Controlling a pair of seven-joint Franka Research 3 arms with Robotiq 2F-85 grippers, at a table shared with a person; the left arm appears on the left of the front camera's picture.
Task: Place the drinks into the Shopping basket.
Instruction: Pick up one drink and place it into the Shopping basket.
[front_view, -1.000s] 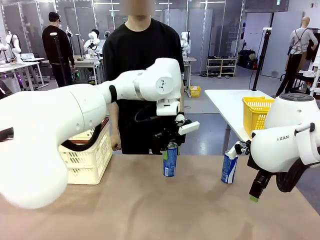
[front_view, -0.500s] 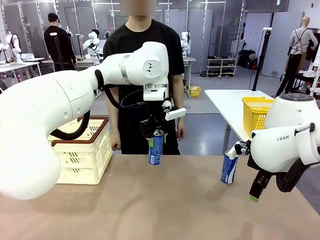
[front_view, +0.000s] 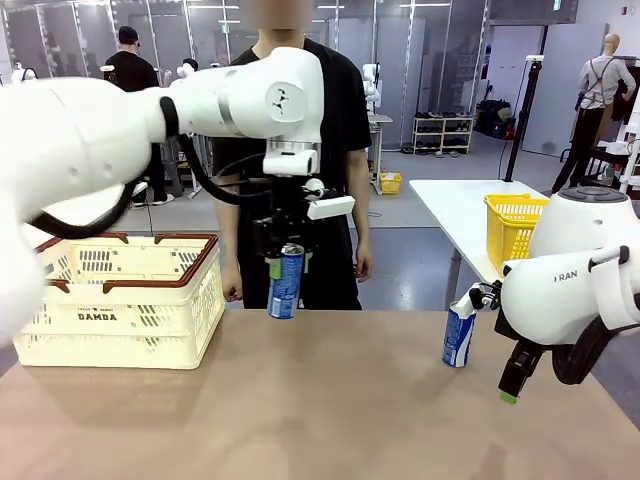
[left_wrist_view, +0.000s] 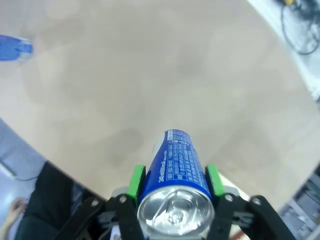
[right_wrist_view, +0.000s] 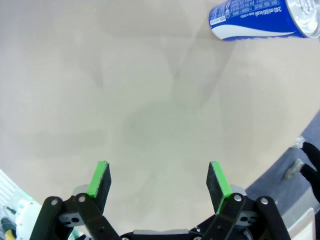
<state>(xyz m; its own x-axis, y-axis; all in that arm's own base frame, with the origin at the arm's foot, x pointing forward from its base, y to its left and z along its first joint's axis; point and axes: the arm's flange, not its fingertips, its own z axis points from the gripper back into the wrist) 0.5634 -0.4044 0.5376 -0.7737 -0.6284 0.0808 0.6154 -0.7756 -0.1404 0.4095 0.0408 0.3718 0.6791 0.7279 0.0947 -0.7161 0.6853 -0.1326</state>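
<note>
Clamped with the left gripper (front_view: 287, 262) on a blue can (front_view: 285, 290), green pads on its upper sides. Held it upright, long axis vertical along the fingers, silver top toward the wrist, base clear above the table (front_view: 300, 420). Found the Shopping basket (front_view: 120, 310) lower, to this gripper's left. Saw the right gripper (front_view: 510, 395) spread apart, empty, with a second blue can (front_view: 459, 335) standing near, to its left.

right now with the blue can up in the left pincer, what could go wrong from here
The left pincer holds the blue can near its top, above the table; it could slip or tilt.
The brown rim of the Shopping basket looks higher than the can's bottom; a level sweep might clip it.
The second blue can stands near the open right pincer; a stray move could topple it.
</note>
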